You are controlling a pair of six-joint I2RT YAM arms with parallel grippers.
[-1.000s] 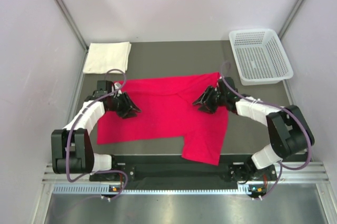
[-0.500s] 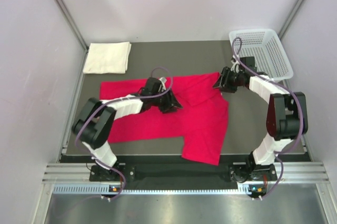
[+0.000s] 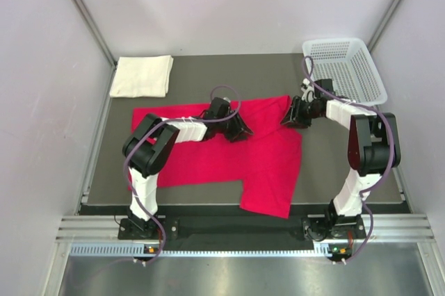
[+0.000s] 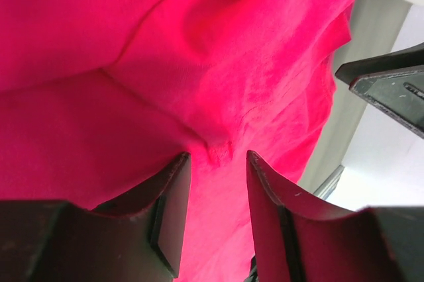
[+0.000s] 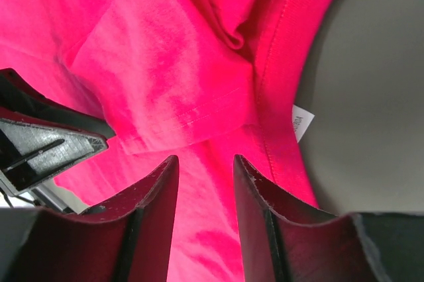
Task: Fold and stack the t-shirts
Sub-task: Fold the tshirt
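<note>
Outstretched, left tool (image 3: 245, 131) faces right tool (image 3: 286, 119) over t-shirt (image 3: 229, 160).

Bright, even light; sharp close-ups.

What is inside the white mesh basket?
Nothing shows inside the basket, only its bare mesh floor; the right arm covers its near-left corner, so that part cannot be seen.

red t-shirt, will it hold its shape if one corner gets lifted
Probably floppy: the red t-shirt lies flat yet creases into soft ridges in the left wrist view. Its thin, stitched hem suggests light cloth, so a push would likely bunch it, not slide it whole.
</note>
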